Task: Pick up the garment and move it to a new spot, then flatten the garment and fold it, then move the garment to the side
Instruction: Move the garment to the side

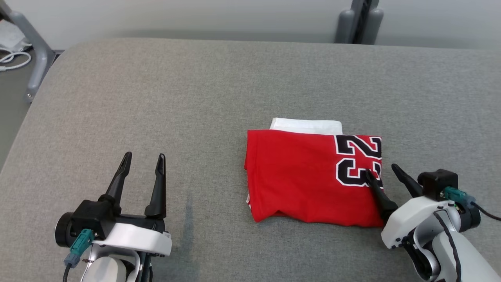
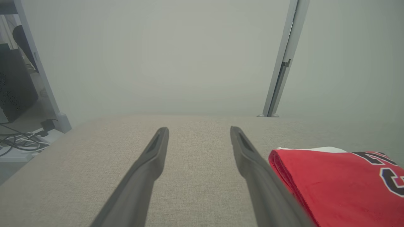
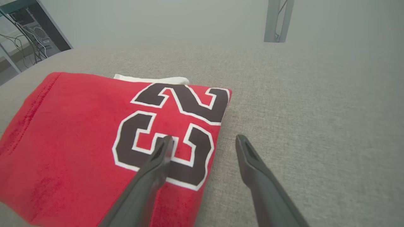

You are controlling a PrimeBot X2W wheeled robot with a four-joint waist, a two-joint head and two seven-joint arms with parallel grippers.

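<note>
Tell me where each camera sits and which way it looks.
Head view: on the head, looking down at table and red garment; left claw, right claw show.
Left wrist view: left wrist, facing across the table to the wall; own fingers show.
Right wrist view: right wrist, facing the garment's number; own fingers show.
Shared: all three show the garment.

A folded red garment (image 1: 305,180) bearing the number 23, white cloth showing along its far edge, lies right of centre on a grey fabric-covered desk (image 1: 176,98).

Folded red fabric garment (image 3: 79,135) with a black, white-edged number lies on the grey cloth surface (image 3: 315,110); the right end effector (image 3: 204,141), fingers spread, straddles its numbered edge.
</note>
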